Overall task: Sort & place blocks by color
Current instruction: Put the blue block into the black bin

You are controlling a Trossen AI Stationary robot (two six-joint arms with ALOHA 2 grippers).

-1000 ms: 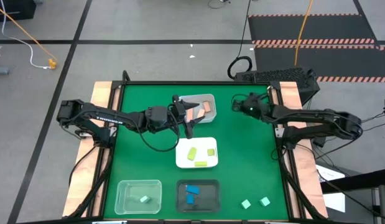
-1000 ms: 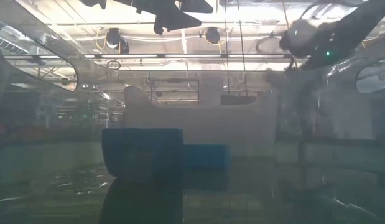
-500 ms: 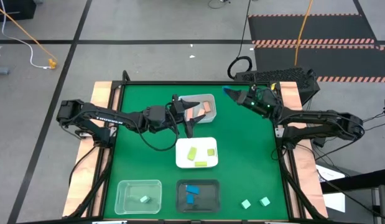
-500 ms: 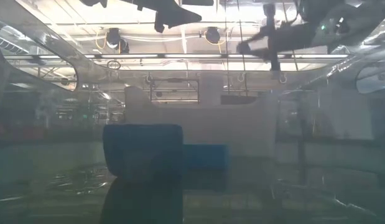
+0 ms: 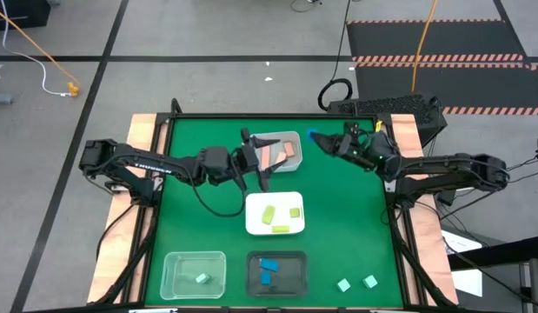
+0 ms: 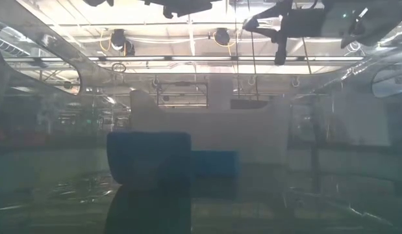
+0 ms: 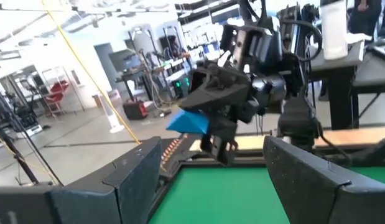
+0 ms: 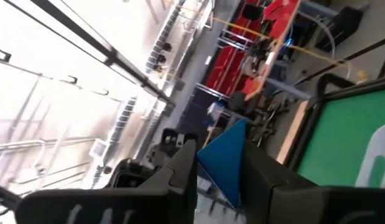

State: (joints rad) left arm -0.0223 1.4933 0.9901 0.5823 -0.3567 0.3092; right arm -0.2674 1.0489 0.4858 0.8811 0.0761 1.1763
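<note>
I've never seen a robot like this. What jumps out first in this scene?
The bright green table with two dark arms reaching in from either side. The right gripper, raised over the far right part of the table, pinches a blue block, while the left gripper hovers with open jaws at the clear tray of salmon-pink blocks. Nearer, the white tray holds yellow-green blocks, and two mint blocks lie loose.

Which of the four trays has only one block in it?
The clear tray at the table's near left corner: it holds a single mint block, while the others each hold at least two.
</note>
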